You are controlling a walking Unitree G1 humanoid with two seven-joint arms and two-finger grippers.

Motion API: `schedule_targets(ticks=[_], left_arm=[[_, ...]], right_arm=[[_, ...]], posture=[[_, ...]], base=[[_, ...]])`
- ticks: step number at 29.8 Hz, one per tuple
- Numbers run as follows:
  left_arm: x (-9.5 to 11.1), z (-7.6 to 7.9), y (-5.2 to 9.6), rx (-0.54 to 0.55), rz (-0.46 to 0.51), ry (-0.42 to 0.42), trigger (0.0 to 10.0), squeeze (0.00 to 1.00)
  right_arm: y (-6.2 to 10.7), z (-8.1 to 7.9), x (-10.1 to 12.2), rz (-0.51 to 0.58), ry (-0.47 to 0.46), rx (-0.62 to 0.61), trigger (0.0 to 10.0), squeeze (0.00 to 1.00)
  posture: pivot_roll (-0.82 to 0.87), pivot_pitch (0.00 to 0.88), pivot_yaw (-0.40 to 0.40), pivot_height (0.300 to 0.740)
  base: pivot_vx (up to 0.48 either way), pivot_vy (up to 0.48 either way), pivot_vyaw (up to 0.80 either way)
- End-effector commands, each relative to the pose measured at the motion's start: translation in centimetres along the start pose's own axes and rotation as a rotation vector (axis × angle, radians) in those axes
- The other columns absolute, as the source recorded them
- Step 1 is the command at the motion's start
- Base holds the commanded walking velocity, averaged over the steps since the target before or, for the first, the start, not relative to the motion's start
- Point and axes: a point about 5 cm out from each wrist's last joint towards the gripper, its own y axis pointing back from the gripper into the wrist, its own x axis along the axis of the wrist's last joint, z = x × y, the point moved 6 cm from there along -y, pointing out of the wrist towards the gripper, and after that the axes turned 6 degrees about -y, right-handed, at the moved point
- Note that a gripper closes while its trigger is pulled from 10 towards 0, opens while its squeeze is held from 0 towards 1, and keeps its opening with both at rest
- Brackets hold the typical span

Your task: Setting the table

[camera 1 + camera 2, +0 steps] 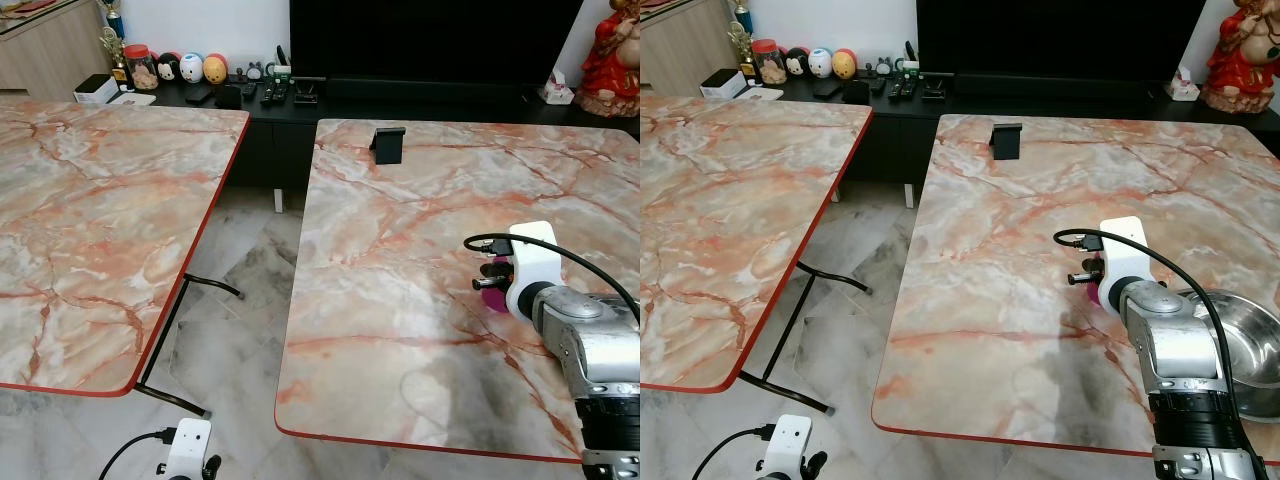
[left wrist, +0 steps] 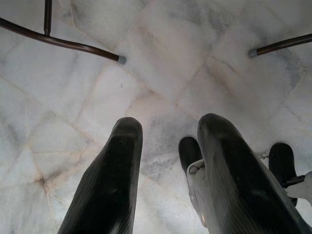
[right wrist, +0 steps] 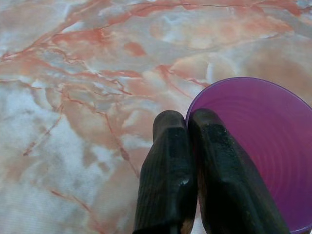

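A purple cup stands upright on the right marble table, near its middle. My right gripper is shut on the cup's rim, one finger inside the cup and one outside. From the head, the cup peeks out just beyond the white wrist block. A steel bowl rests on the same table, right of my right arm. My left gripper hangs low over the floor, open with nothing between its fingers.
A second marble table stands to the left, with a floor gap and black table legs between the two. A small black stand sits at the right table's far edge. Beyond it is a dark TV cabinet with remotes and toys.
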Motion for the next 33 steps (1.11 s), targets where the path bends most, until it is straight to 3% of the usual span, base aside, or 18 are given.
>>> schedule_targets(ticks=[1, 2, 4, 5, 7, 12, 13, 14, 23, 33], left_arm=[[-0.5, 0.1, 0.1, -0.006, -0.013, -0.003, 10.0, 0.00], [-0.5, 0.1, 0.1, -0.006, -0.014, -0.003, 10.0, 0.00], [-0.5, 0.1, 0.1, -0.006, -0.014, -0.004, 10.0, 0.00], [-0.5, 0.1, 0.1, -0.006, -0.014, -0.004, 10.0, 0.00], [-0.5, 0.1, 0.1, -0.006, -0.015, -0.004, 10.0, 0.00], [-0.5, 0.1, 0.1, -0.006, -0.014, -0.004, 10.0, 0.00], [-0.5, 0.1, 0.1, -0.006, -0.014, -0.004, 10.0, 0.00], [-0.5, 0.1, 0.1, -0.006, -0.014, -0.004, 10.0, 0.00], [-0.6, 0.0, 0.1, -0.003, -0.018, -0.007, 10.0, 0.00], [-0.6, -0.1, 0.1, -0.004, -0.020, -0.008, 10.0, 0.00]], right_arm=[[0.2, 0.6, 0.3, 0.003, 0.009, -0.019, 10.0, 0.00], [0.2, 0.6, 0.2, 0.002, 0.007, -0.021, 10.0, 0.18], [0.2, 0.6, 0.2, 0.001, 0.006, -0.021, 10.0, 0.22], [0.2, 0.6, 0.2, 0.001, 0.006, -0.021, 10.0, 0.70], [0.1, 0.6, 0.2, 0.003, 0.002, -0.021, 10.0, 1.00], [0.1, 0.6, 0.2, 0.004, 0.001, -0.021, 10.0, 0.96], [0.1, 0.6, 0.2, 0.006, 0.002, -0.021, 10.0, 0.72], [0.1, 0.6, 0.3, 0.008, 0.002, -0.021, 10.0, 0.00], [0.3, 0.9, 1.5, 0.060, 0.004, -0.045, 10.0, 0.00], [0.2, 0.6, 1.2, 0.050, 0.002, -0.038, 10.0, 0.00]], posture=[[-0.05, 0.000, -0.013, 0.740], [-0.05, 0.000, -0.013, 0.740], [-0.05, 0.000, -0.013, 0.740], [-0.05, 0.000, -0.013, 0.740], [-0.05, 0.000, -0.012, 0.740], [-0.05, 0.000, -0.012, 0.740], [-0.05, 0.000, -0.013, 0.740], [-0.05, 0.000, -0.013, 0.740], [-0.05, 0.000, -0.013, 0.740], [-0.05, 0.000, -0.013, 0.740]], base=[[0.000, 0.000, 0.00], [0.000, 0.000, 0.00], [0.000, 0.000, 0.00], [0.000, 0.000, 0.00], [0.000, 0.000, 0.00], [0.000, 0.000, 0.00], [0.000, 0.000, 0.00], [0.000, 0.000, 0.00], [0.000, 0.000, 0.00], [0.000, 0.000, 0.00]])
